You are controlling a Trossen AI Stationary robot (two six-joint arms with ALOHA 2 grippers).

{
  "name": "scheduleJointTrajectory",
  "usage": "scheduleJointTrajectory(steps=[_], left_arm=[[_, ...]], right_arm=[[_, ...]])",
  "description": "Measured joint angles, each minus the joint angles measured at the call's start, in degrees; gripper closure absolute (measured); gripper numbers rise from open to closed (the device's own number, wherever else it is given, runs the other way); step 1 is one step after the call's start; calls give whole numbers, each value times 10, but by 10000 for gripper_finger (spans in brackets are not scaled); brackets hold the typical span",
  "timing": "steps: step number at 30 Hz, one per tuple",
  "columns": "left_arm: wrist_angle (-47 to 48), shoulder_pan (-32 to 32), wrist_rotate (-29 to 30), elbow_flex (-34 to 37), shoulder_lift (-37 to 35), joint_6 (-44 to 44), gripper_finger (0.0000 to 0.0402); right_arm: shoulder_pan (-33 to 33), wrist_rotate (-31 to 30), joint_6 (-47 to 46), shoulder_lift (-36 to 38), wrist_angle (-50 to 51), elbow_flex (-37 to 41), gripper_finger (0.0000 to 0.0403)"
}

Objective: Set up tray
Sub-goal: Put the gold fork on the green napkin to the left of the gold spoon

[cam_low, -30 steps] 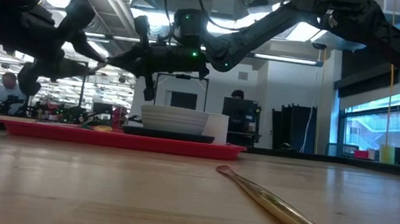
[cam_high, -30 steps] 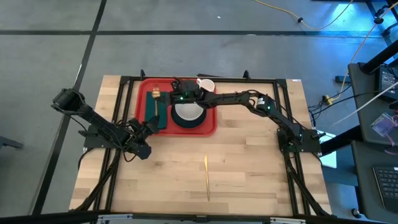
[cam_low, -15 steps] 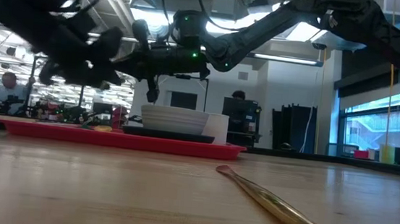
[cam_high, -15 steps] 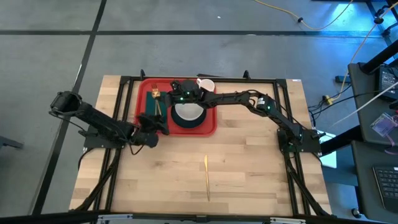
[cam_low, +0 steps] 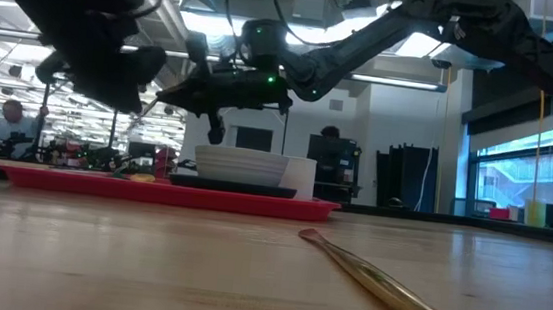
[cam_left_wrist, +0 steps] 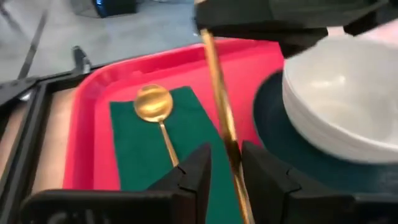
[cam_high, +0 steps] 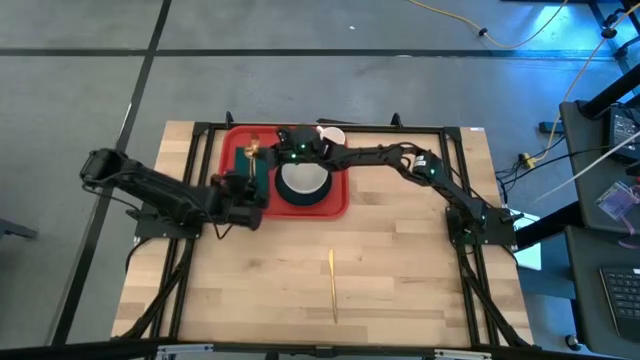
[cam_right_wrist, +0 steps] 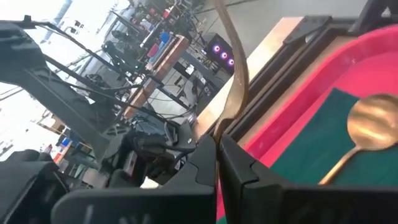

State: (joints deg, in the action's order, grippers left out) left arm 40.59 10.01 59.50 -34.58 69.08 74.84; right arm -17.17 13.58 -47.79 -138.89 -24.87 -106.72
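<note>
The red tray [cam_high: 232, 150] lies at the table's far middle. On it a dark green napkin [cam_left_wrist: 143, 143] carries a gold spoon [cam_left_wrist: 155, 106], and beside that a white bowl [cam_high: 303, 180] sits on a dark plate [cam_left_wrist: 273, 137]. My right gripper [cam_right_wrist: 216, 140] reaches over the tray's far part [cam_high: 284, 148], shut on a long gold utensil [cam_left_wrist: 221, 106]. The utensil slants down over the napkin. My left gripper [cam_left_wrist: 227, 165] hovers over the tray's near left corner [cam_high: 250, 186], open. Its fingers stand on either side of that utensil's lower stretch; whether one touches it I cannot tell. My right gripper pinches the gold utensil between its two fingers at one end [cam_right_wrist: 225, 124], coming roughly level from the table's right. The utensil is lifted clear of the tray and slants from the fingers [cam_left_wrist: 261, 25] down toward my left gripper, above the napkin.
A white cup [cam_high: 331, 134] stands at the tray's far right corner. A second long gold utensil [cam_high: 331, 285] lies on the bare wood near the table's middle front. Black frame rails [cam_high: 195, 180] run along the table's sides. People and desks show beyond the table.
My left gripper has sunk a little from beside the tray's near left corner and gone toward the far edge and a little right, rolling as it went. It now hangs over that corner around the gold utensil.
</note>
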Motion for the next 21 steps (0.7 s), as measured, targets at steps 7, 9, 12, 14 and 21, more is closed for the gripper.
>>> scheduleJointTrajectory(steps=[7,9,12,14,21], left_arm=[[30,25,11,-4,0,86,353],[20,24,19,-4,0,88,356],[6,22,24,-4,0,88,349],[7,20,21,-4,0,88,336],[13,27,1,-25,-16,27,269]], right_arm=[[-2,-3,-23,0,-32,0,402],[-2,-6,-26,0,-39,0,402],[-2,-6,-27,0,-39,0,402],[-2,-6,-27,0,-39,0,402],[-1,-5,1,0,-40,0,402]])
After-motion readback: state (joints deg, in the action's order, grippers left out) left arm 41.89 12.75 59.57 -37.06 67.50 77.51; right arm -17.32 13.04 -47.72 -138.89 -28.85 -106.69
